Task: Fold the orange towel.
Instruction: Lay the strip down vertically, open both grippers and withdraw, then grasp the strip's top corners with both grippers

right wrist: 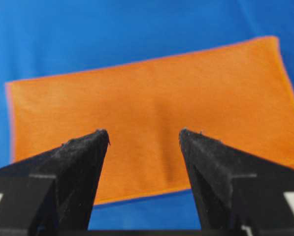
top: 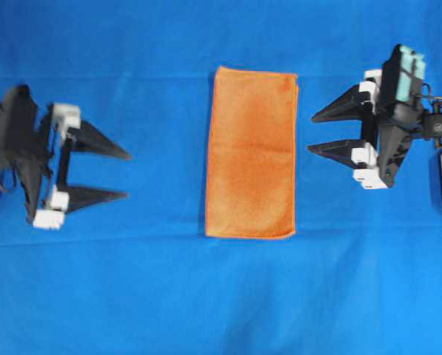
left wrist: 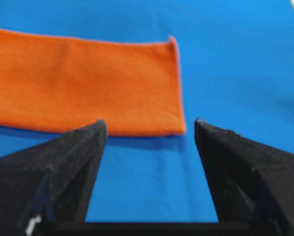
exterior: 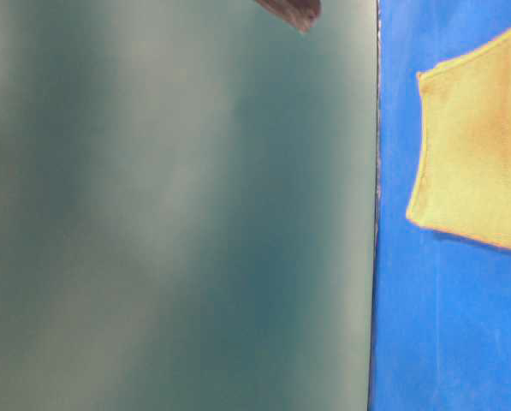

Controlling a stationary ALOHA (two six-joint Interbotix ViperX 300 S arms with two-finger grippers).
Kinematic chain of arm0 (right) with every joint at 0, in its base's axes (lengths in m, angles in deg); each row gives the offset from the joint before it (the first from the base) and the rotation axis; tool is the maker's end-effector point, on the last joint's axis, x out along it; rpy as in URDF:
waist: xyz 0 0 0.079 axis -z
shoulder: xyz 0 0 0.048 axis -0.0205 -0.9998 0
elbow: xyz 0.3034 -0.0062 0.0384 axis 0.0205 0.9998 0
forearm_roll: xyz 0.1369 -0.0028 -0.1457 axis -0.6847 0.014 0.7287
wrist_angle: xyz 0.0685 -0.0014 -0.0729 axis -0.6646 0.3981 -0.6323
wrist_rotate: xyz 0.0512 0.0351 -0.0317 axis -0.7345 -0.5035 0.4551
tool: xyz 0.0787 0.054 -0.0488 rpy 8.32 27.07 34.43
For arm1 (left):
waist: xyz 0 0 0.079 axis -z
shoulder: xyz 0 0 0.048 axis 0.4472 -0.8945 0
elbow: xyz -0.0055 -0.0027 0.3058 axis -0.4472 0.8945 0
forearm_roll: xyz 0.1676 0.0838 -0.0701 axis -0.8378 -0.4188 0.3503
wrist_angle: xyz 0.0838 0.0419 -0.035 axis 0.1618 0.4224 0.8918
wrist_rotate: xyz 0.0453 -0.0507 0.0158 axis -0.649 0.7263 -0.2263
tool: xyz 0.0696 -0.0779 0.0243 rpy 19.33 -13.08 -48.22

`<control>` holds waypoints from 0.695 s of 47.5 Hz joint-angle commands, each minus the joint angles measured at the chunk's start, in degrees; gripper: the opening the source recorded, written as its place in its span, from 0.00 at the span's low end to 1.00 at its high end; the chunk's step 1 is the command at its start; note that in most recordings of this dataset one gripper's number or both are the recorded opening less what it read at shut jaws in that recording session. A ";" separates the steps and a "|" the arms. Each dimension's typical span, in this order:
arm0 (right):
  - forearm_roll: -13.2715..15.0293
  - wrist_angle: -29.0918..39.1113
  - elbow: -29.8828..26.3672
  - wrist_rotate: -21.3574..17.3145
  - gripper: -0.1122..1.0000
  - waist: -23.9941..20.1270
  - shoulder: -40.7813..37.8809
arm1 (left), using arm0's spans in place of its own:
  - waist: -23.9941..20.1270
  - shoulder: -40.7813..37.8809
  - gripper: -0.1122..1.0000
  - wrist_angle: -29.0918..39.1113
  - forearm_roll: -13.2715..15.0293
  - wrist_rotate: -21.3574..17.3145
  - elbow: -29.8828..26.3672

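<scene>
Fingers of both black grippers stand apart and empty: left gripper (top: 124,176) at middle left, right gripper (top: 313,132) at middle right.
Between them, centre frame, the fuzzy bright-orange microfibre towel (top: 252,153) lies as a flat, already halved rectangle on the blue cloth (top: 132,296). Any further fold should probably pinch matching corners, lifting evenly to align hems.

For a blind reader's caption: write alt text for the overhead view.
An orange towel lies flat as a tall rectangle in the middle of a blue cloth. The left gripper and the right gripper sit on either side of it, both open, tips pointing toward the towel without touching it.
</scene>
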 commanded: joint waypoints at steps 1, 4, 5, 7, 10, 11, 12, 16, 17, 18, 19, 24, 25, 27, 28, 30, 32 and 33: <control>-0.26 -0.53 -0.09 -0.09 0.67 0.00 1.05 | -1.58 1.49 0.68 -0.79 -0.09 -0.09 0.18; -0.26 -0.53 -0.18 -0.09 0.67 0.09 0.79 | -2.11 1.76 0.68 -0.79 -0.09 -0.18 0.26; -0.26 -0.62 -0.18 -0.09 0.67 0.09 0.79 | -2.11 1.67 0.68 -0.88 -0.09 -0.18 0.26; -0.26 -0.62 -0.18 -0.09 0.67 0.09 0.70 | -2.20 1.41 0.68 -0.79 -0.18 -0.09 0.09; -0.26 -0.53 -0.18 -0.09 0.67 0.00 0.62 | -2.20 0.97 0.68 -0.79 -0.09 -0.09 0.00; -0.18 -0.53 -0.26 -0.09 0.67 0.09 0.70 | -2.20 0.79 0.68 -0.79 -0.09 -0.18 -0.09; -0.18 -0.53 -0.26 -0.09 0.67 0.09 0.62 | -2.11 0.70 0.68 -0.88 -0.09 -0.09 -0.09; -0.18 -0.70 -0.35 -0.09 0.67 0.09 0.62 | -2.20 0.09 0.68 -0.88 -0.09 -0.09 -0.44; -0.26 -0.79 -0.35 -0.09 0.67 0.09 0.62 | -2.20 -0.09 0.68 -0.97 -0.09 -0.09 -0.62; -0.26 -0.88 -0.35 -0.09 0.67 0.18 0.62 | -2.29 -0.35 0.68 -1.23 -0.09 -0.18 -0.70; -0.26 -1.05 -0.44 -0.09 0.67 0.26 0.62 | -2.37 -0.62 0.68 -1.58 -0.09 -0.09 -0.88; -0.26 -1.93 -0.70 -0.09 0.67 2.72 0.26 | -4.22 -3.34 0.68 -4.22 -0.18 -0.26 -2.29; -0.26 -2.11 -0.79 -0.09 0.67 3.43 0.09 | -4.75 -4.13 0.68 -4.75 -0.18 -0.26 -2.72; -0.26 -2.55 -1.05 -0.09 0.67 5.01 -0.44 | -5.98 -5.71 0.68 -5.27 -0.26 -0.53 -3.60; -0.26 -2.90 -1.41 -0.09 0.67 6.68 -1.14 | -6.94 -7.03 0.68 -5.54 -0.26 -0.97 -4.57; -0.26 -2.90 -1.93 -0.09 0.67 8.35 -2.29 | -8.35 -8.88 0.68 -5.54 -0.18 -1.76 -5.80; -0.26 -2.72 -2.46 -0.09 0.67 10.02 -3.69 | -9.93 -11.43 0.68 -5.54 -0.26 -2.99 -7.73; -0.26 -2.64 -2.81 0.00 0.67 10.90 -4.31 | -10.55 -12.48 0.69 -5.54 -0.26 -3.43 -8.44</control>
